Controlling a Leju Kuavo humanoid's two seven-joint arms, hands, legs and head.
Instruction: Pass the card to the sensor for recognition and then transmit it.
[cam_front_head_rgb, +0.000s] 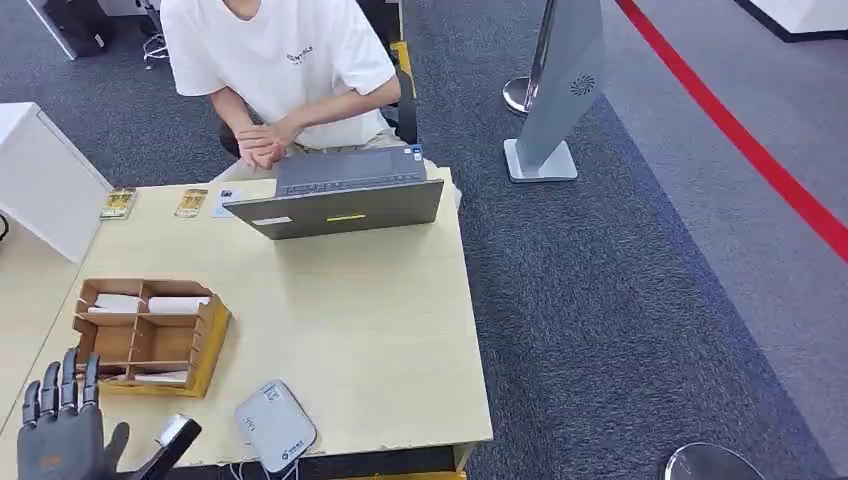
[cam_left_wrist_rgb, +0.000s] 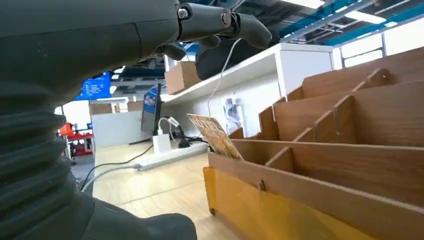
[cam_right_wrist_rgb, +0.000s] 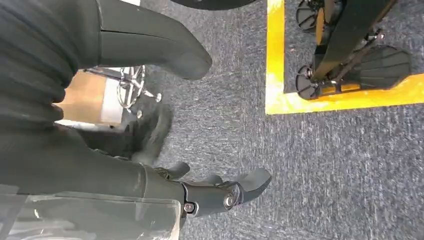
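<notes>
The left hand (cam_front_head_rgb: 62, 432) hovers with fingers spread, holding nothing, at seven o'clock of the brown wooden compartment organizer (cam_front_head_rgb: 150, 335), probably poised to draw a card (cam_left_wrist_rgb: 214, 135) leaning there. The right hand (cam_right_wrist_rgb: 150, 170) hangs empty, fingers loosely apart.

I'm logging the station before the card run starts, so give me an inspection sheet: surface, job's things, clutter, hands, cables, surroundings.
Surface: light wooden table, bare in the middle.
Job's things: compartmented brown wooden card organiser with white cards; one patterned yellow card leans out of it; white rounded sensor box at the near edge.
Clutter: grey open laptop; two small yellow packets at the far edge.
Hands: left hand raised beside the organiser, fingers apart, holding nothing; right hand hangs over the carpet, empty.
Cables: white power strip with leads.
Surroundings: seated person in white T-shirt; grey carpet; red floor line.
</notes>
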